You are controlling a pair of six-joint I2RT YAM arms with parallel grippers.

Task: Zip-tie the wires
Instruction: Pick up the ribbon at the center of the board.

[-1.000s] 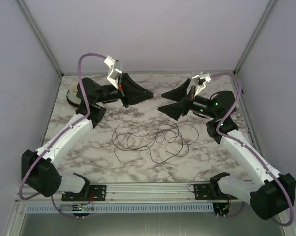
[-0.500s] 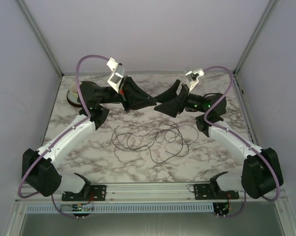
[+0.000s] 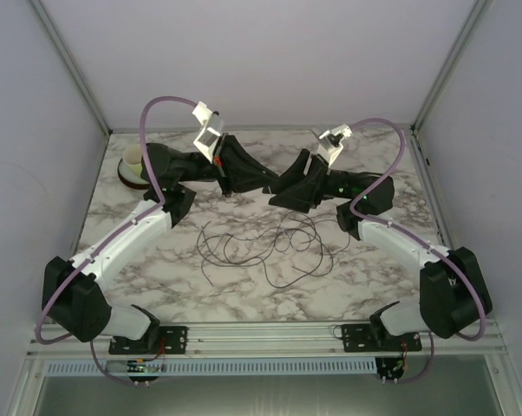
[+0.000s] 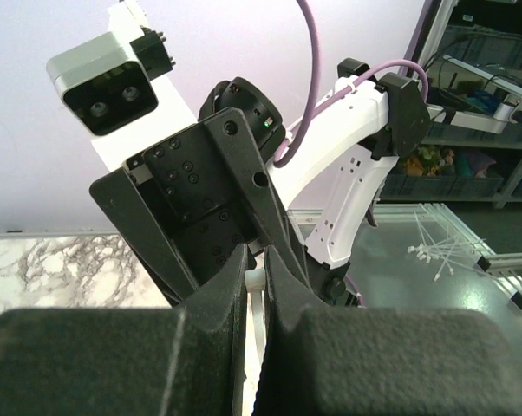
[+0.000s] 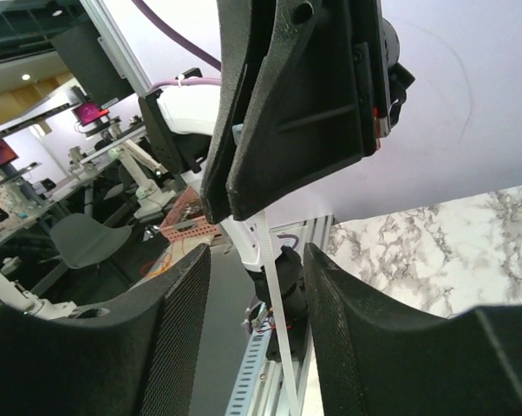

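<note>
The wires point(image 3: 263, 245) lie in thin dark loose loops on the marble table point(image 3: 157, 269), below both grippers. My left gripper point(image 3: 263, 180) is raised above the table and shut on a white zip tie point(image 4: 257, 290), which shows between its fingers point(image 4: 218, 286). My right gripper point(image 3: 283, 187) faces it tip to tip. In the right wrist view my right gripper point(image 5: 257, 257) is open, its fingers point(image 5: 179, 321) either side of the zip tie strip point(image 5: 277, 321) without touching it. The strip hangs from my left gripper point(image 5: 287, 113).
A round cream and dark roll or cup point(image 3: 133, 166) stands at the back left of the table. An aluminium rail point(image 3: 270, 334) runs along the front edge. Walls close in the left, right and back. Loose zip ties point(image 4: 443, 243) lie on a surface beyond the table.
My right gripper has swung left and closed in on the left gripper; their tips now meet over the table's back middle. The left gripper shifted slightly right. The wires have not moved.
</note>
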